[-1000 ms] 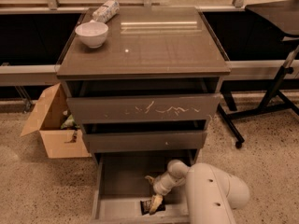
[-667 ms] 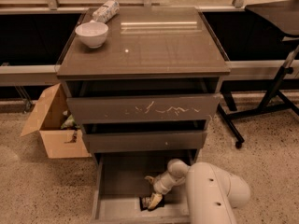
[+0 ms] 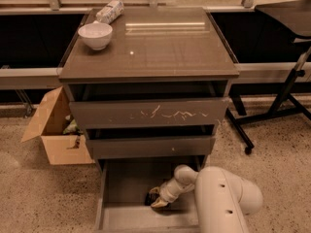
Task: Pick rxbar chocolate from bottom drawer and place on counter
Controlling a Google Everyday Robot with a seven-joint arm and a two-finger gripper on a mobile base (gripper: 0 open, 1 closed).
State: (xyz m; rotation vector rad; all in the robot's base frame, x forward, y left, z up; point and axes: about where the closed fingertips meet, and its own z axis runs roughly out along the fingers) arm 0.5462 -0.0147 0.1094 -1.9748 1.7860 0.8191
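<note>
The bottom drawer [image 3: 121, 183] is pulled open below the cabinet and shows a smooth grey floor. My gripper [image 3: 156, 199] reaches down into it on a white arm and sits at the drawer's middle front. A small dark bar, the rxbar chocolate [image 3: 149, 196], is between the gripper's fingers and is mostly hidden by them. The counter [image 3: 165, 45] is the glossy grey-brown cabinet top above.
A white bowl [image 3: 95, 34] and a white-and-grey packet [image 3: 109, 11] sit at the counter's back left. An open cardboard box [image 3: 56, 130] stands on the floor at the left. A black stand's legs [image 3: 272, 115] are on the right. The top drawer front [image 3: 150, 114] has white scratches.
</note>
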